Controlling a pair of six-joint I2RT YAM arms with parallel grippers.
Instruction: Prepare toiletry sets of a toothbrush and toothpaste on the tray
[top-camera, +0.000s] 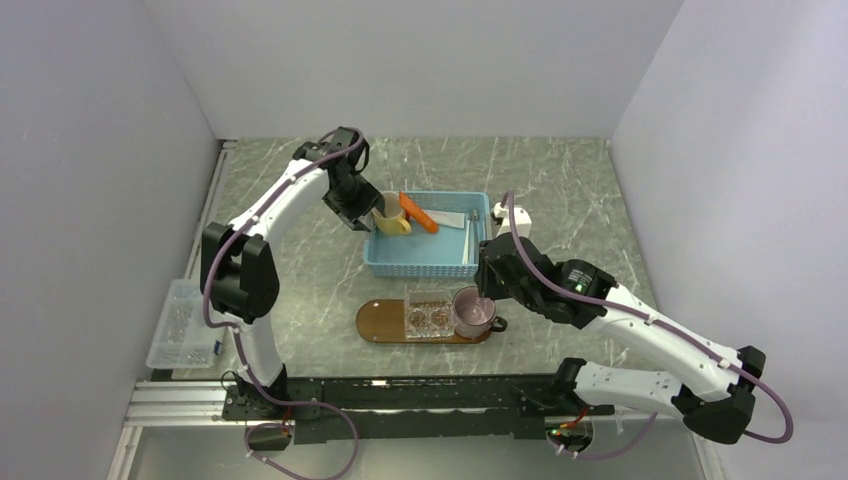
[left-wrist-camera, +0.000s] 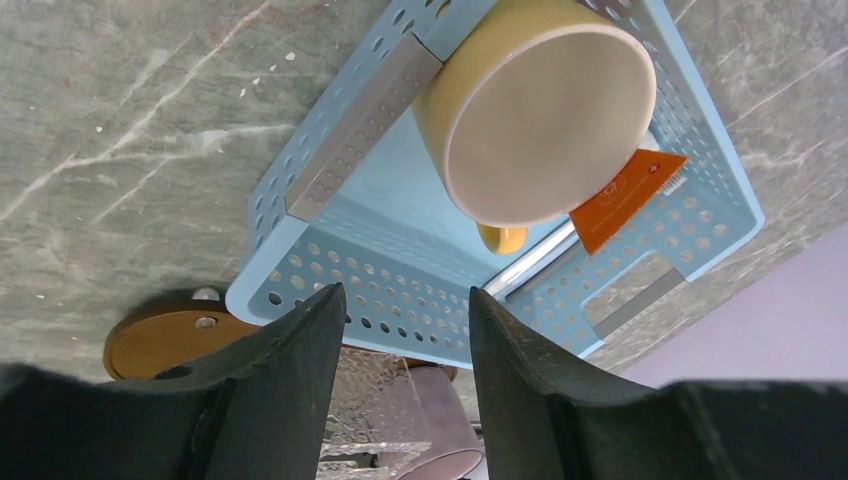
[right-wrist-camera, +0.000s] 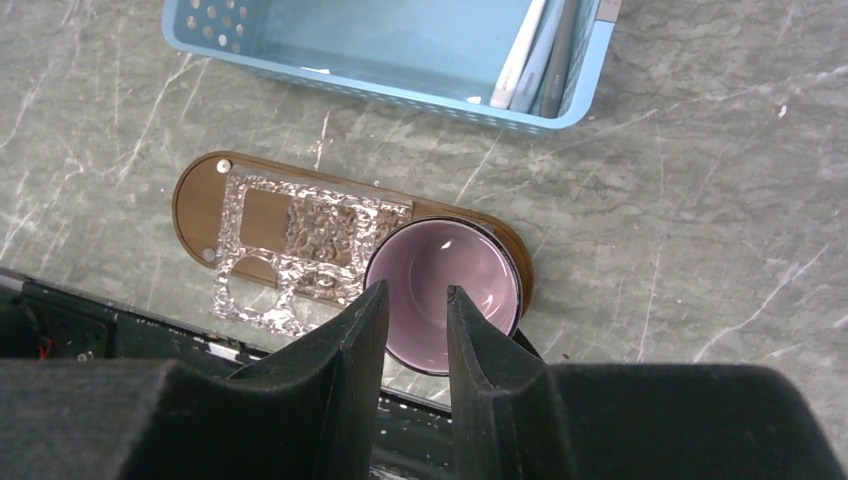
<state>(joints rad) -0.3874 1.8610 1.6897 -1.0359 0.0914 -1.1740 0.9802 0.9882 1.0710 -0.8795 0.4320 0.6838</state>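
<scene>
The brown oval tray (top-camera: 378, 322) lies in front of the blue basket (top-camera: 420, 264). An orange tube (top-camera: 419, 214) rests in the basket, with a white tube (top-camera: 452, 219) and pale sticks (right-wrist-camera: 545, 60) at its right end. My left gripper (top-camera: 358, 218) is at the basket's left end beside a yellow mug (top-camera: 392, 220). In the left wrist view the left gripper (left-wrist-camera: 405, 292) stands open and empty, short of the mug (left-wrist-camera: 545, 110). My right gripper (right-wrist-camera: 417, 290) is open well above a purple mug (right-wrist-camera: 455, 275), which stands on the tray's right end.
A clear embossed holder (top-camera: 428, 315) sits mid-tray beside the purple mug (top-camera: 472, 312). A grey flat bar (left-wrist-camera: 362, 130) is built into the basket's rim near the yellow mug. A clear plastic box (top-camera: 180, 325) sits at the table's left edge. Walls close in on three sides.
</scene>
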